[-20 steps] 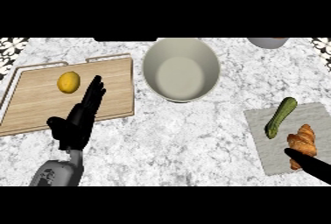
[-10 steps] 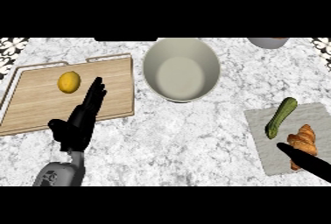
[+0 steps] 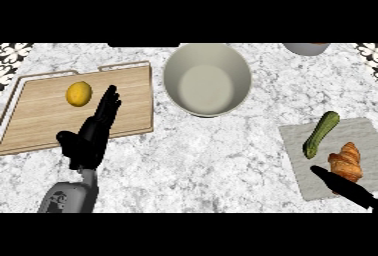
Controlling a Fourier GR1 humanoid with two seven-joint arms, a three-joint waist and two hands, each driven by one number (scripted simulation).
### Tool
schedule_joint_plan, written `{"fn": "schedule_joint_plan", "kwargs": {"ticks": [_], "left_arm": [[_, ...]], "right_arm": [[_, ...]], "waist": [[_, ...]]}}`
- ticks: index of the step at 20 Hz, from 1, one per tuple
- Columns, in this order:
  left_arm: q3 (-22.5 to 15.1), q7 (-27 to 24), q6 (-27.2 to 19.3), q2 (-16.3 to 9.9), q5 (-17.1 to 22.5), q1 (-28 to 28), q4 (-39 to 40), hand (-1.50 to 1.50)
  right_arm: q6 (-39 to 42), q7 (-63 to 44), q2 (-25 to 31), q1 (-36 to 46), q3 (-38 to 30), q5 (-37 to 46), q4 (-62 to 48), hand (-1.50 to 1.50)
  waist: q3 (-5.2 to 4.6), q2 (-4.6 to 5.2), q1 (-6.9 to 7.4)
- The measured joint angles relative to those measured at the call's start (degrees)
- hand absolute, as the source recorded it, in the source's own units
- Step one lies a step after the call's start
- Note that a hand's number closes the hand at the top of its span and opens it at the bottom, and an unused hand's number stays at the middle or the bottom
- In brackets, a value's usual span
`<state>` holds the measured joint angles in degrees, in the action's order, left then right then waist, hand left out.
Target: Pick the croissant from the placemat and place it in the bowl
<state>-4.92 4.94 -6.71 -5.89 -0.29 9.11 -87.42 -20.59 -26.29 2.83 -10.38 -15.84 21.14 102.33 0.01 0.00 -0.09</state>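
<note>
A brown croissant lies on the grey placemat at the right, just below a green zucchini. My right hand comes in from the lower right corner. Only straight black fingers show, lying against the croissant's lower left side and not curled round it. The rest of that hand is cut off by the edge. The large off-white bowl stands empty at the top centre. At the left, my left hand rests open, fingers up, over the edge of the cutting board.
A wooden cutting board at the left carries a yellow lemon. A grey container is partly visible at the top right edge. Bare marble counter lies between the bowl and the placemat.
My right hand's fingers have slid up and to the left along the croissant's lower side. The left hand, bowl and croissant have not moved.
</note>
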Motion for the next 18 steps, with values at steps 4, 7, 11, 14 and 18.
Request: {"fn": "schedule_joint_plan", "kwargs": {"ticks": [4,7,11,14,18], "left_arm": [[0.73,-1.15,1.22,-0.27,0.21,-0.43,0.56,0.0],[0.08,-0.69,1.17,0.2,-0.66,-1.53,-1.1,0.0],[1.12,-1.12,1.92,0.46,-0.52,-1.02,-0.2,0.0],[1.7,-0.92,2.64,0.26,-0.34,-0.75,-0.15,0.0],[0.66,-0.14,1.59,1.4,-1.61,-0.84,-0.89,0.0]], "right_arm": [[-0.62,-1.39,1.47,1.48,-0.8,2.8,-4.56,-1.5],[-1.85,-1.01,1.16,2.09,-0.2,5.18,-8.06,-1.5],[-0.87,2.21,2.8,4.98,-1.78,2.68,-14.8,-1.5],[0.31,3.18,3.72,5.84,-0.38,3.52,-15.61,1.5],[0.98,6.4,5.07,5.93,1.84,6.49,-18.17,1.5]], "waist": [[-0.03,0.01,0.07],[-0.02,0.0,0.12],[-0.04,0.0,0.09],[-0.13,-0.04,0.06],[-0.46,-0.2,-0.11]]}}
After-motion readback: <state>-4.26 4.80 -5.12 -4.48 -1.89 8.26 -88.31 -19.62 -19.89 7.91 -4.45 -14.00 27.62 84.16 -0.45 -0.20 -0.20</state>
